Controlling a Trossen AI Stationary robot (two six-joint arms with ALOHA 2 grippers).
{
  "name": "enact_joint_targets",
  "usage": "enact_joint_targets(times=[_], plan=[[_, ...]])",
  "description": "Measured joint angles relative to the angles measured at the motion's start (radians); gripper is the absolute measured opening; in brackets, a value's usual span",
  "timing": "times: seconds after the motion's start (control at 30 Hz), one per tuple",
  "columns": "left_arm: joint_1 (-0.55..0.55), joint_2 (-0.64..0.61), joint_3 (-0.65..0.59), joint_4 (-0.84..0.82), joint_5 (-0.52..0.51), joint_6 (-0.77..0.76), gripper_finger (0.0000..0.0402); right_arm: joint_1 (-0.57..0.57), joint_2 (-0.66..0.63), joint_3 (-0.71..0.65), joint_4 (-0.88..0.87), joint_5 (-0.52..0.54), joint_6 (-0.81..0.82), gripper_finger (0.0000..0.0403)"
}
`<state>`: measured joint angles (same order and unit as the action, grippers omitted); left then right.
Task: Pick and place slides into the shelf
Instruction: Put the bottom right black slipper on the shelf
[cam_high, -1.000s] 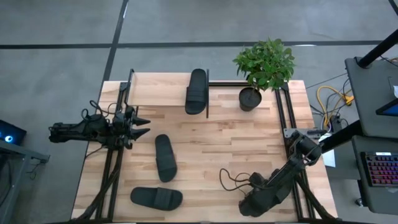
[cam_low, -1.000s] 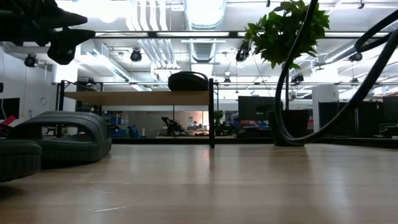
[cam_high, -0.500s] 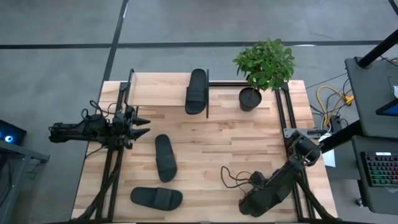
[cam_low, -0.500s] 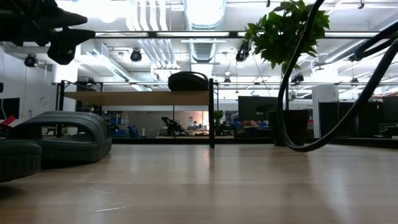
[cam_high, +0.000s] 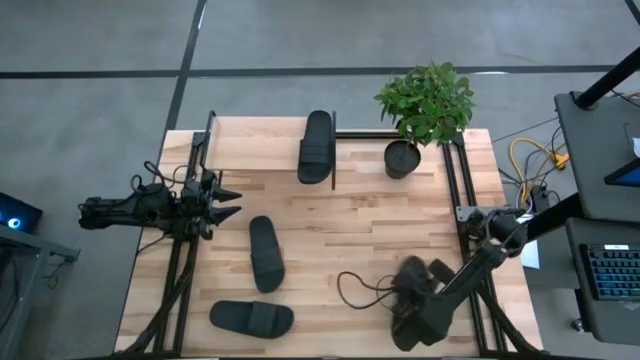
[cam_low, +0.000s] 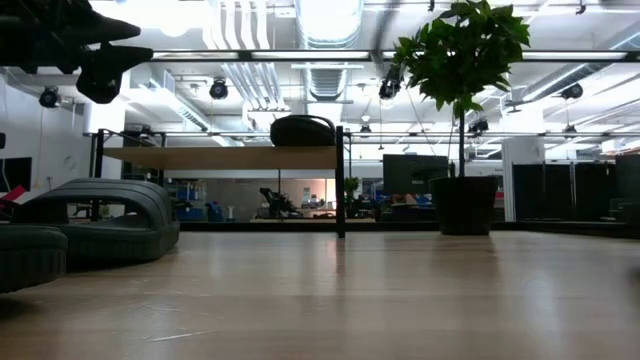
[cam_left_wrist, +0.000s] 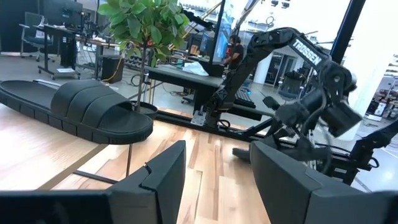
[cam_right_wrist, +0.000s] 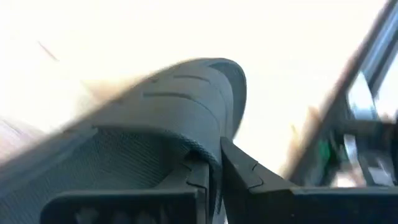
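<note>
Four black slides show. One slide (cam_high: 315, 146) lies on the shelf (cam_high: 250, 146) at the table's far side, seen on the board (cam_low: 230, 157) in the low view. A second slide (cam_high: 266, 253) rests sole-down mid-table. A third (cam_high: 251, 318) lies near the front left. My right gripper (cam_high: 412, 292) is at the front right, shut on the fourth slide (cam_high: 425, 270). My left gripper (cam_high: 228, 200) waits open and level at the table's left edge, with nothing between its fingers (cam_left_wrist: 161, 180). My right gripper (cam_right_wrist: 214, 168) pinches the edge of the slide's wide ribbed strap (cam_right_wrist: 214, 149) between its two fingers. One finger (cam_right_wrist: 196, 177) stands on the textured footbed side and the other (cam_right_wrist: 245, 177) outside. The fingers slant down from above. Whether the slide is clear of the table, I cannot tell.
A potted plant (cam_high: 402, 158) stands at the far right beside the shelf's black post (cam_high: 333, 150). The right arm's cable (cam_high: 352, 290) loops over the table in front of the gripper. Bare wood (cam_high: 380, 225) lies between the shelf and the held slide.
My right arm has risen and its wrist has tipped and turned, bringing the slide up into sight in the high view. Its cable loop has swung out of the low view. The other slides lie as before.
</note>
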<state>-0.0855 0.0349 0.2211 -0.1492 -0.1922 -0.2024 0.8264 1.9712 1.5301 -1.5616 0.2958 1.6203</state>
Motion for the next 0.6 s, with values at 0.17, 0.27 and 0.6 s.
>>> enact_joint_targets(times=[0.17,0.27,0.6], plan=[[0.0,0.001,0.0,0.01,0.004,0.004,0.0167,0.016,-0.07,0.003,0.005,0.277,-0.003,0.001],[0.0,0.002,0.0,0.011,0.008,0.006,0.0167,0.022,-0.102,0.004,0.002,0.416,-0.025,0.001],[0.0,0.018,-0.033,0.147,0.191,0.139,0.0167,0.03,-0.161,0.004,0.133,0.969,-0.221,0.0009]])
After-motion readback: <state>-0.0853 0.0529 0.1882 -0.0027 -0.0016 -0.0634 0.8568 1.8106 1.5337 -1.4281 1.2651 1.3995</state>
